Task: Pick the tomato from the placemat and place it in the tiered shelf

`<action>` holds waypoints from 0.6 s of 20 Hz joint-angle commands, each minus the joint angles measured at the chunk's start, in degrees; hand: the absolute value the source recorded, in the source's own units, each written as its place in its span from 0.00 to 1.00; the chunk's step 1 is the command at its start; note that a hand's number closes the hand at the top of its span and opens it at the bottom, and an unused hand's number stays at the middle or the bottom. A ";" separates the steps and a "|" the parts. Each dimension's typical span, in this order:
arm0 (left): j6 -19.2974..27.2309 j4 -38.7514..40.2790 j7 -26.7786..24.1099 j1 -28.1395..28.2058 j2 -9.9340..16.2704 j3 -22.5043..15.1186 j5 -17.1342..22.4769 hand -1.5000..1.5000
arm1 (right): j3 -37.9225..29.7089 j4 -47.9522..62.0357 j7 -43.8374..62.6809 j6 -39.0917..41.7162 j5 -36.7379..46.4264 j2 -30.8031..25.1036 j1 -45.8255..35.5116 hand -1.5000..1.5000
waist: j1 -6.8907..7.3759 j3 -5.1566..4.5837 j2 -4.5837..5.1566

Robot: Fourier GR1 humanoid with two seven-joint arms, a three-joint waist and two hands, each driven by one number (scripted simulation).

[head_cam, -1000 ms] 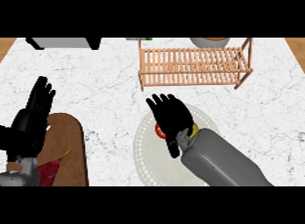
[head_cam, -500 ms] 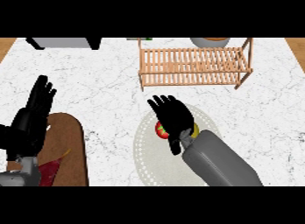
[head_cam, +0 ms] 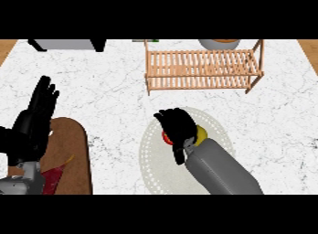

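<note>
The tomato (head_cam: 167, 137) lies on the round pale placemat (head_cam: 156, 170) in the middle of the counter; only a red edge shows at the left of my right hand (head_cam: 178, 125), with a yellow-green patch at its right. That hand sits on top of the tomato with its fingers curled down round it. The wooden tiered shelf (head_cam: 204, 68) stands further back, apart from the hand, with nothing on its slats. My left hand (head_cam: 32, 124) rests open at the left edge, fingers up.
A brown oval board (head_cam: 72, 151) with a red item (head_cam: 54, 179) lies under my left forearm. A grey appliance (head_cam: 67, 44) stands at the back left, and a bowl (head_cam: 219, 43) behind the shelf. White marble counter lies between the placemat and the shelf.
My right hand's fingers went from stretched over the tomato to curled down round it, hiding more of it. The left hand has stayed still.
</note>
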 commanded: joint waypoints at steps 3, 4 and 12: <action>-0.60 -3.46 1.52 1.88 -0.42 0.00 -1.69 0.50 | -0.04 1.88 -4.45 1.08 4.50 0.22 0.10 1.00 | -0.06 0.01 -0.04; -1.12 -1.94 1.90 0.29 -0.23 1.15 -0.68 0.50 | 0.04 3.62 -6.08 0.17 5.51 0.46 -0.89 1.00 | -0.06 0.00 0.00; -1.94 -2.27 -1.38 3.23 -2.14 0.54 -1.79 0.50 | -0.80 6.89 -10.41 -8.02 7.38 0.91 -4.44 1.00 | 0.27 0.01 0.01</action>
